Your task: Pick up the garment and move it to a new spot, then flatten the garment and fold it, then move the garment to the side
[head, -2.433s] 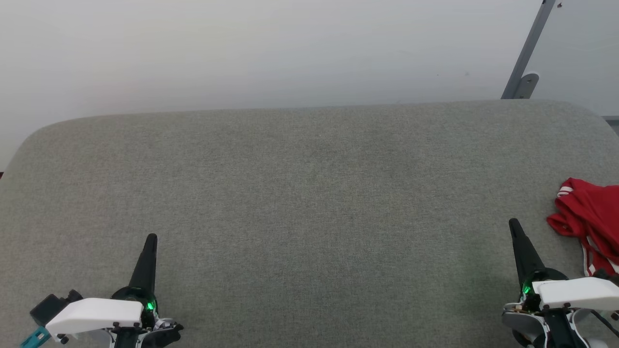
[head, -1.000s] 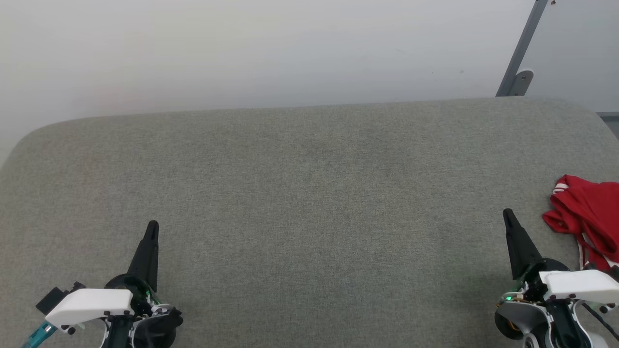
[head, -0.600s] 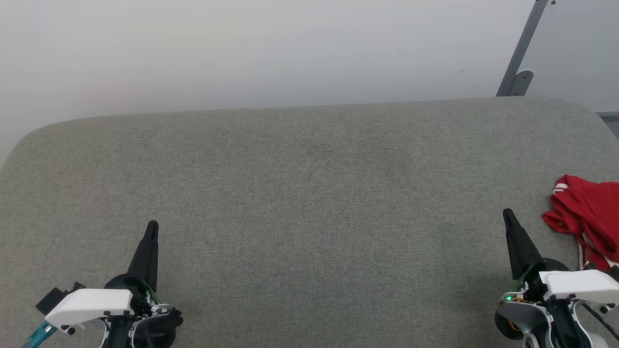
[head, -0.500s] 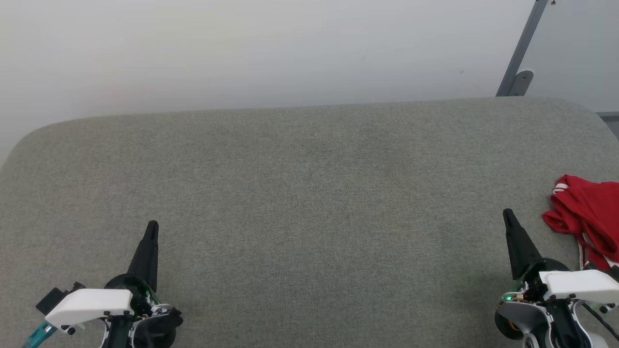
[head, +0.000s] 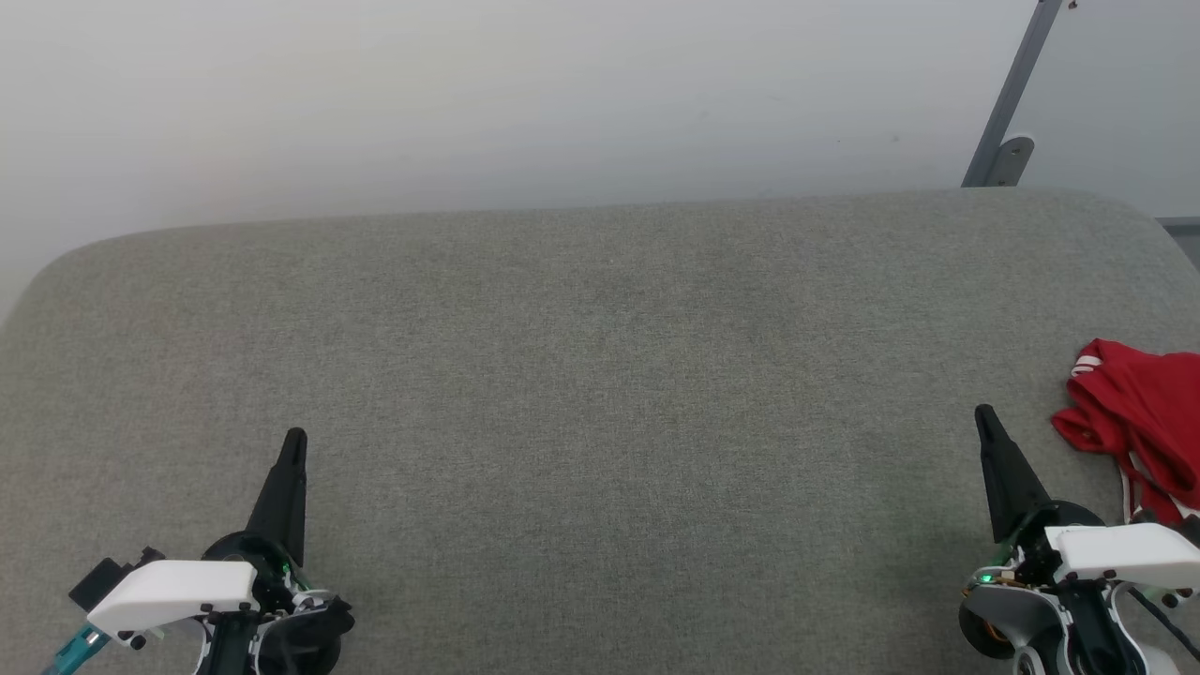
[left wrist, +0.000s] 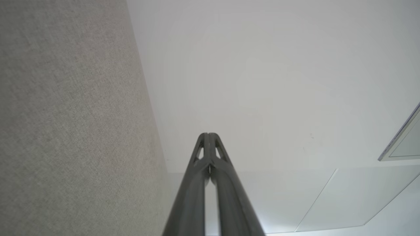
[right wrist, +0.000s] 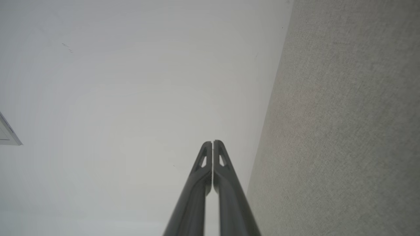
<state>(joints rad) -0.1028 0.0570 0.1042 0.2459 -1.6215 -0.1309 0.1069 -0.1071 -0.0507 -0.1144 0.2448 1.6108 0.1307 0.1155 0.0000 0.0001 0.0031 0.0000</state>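
1. Garment (head: pixel 1139 422) placement: you see it bunched in red folds with white stripe trim, on the grey cushion (head: pixel 600 375) at the far right of the head view; the frame edge cuts it off, so you cannot tell its full spread.
2. Direction: it lies to the right of the right gripper (head: pixel 984 414), level with the tip and a little ahead of it; it is near the fingers but not touching them; its near end runs down behind that arm's white wrist housing (head: pixel 1120 553).
3. Long axis: the visible part runs far-to-near along the cushion's right side; past the frame edge you cannot judge.
4. Nearer arm: the right one, plainly; the left gripper (head: pixel 295 439) sits well apart, across the cushion.
5. Fingers: both pairs are pressed together on nothing; both wrist views show the tips meeting, aimed at the pale wall (head: pixel 562 94).
6. Stage: a garment at the side fits one waiting to be lifted, or one already set aside; any reach for it goes rightward from the right arm.
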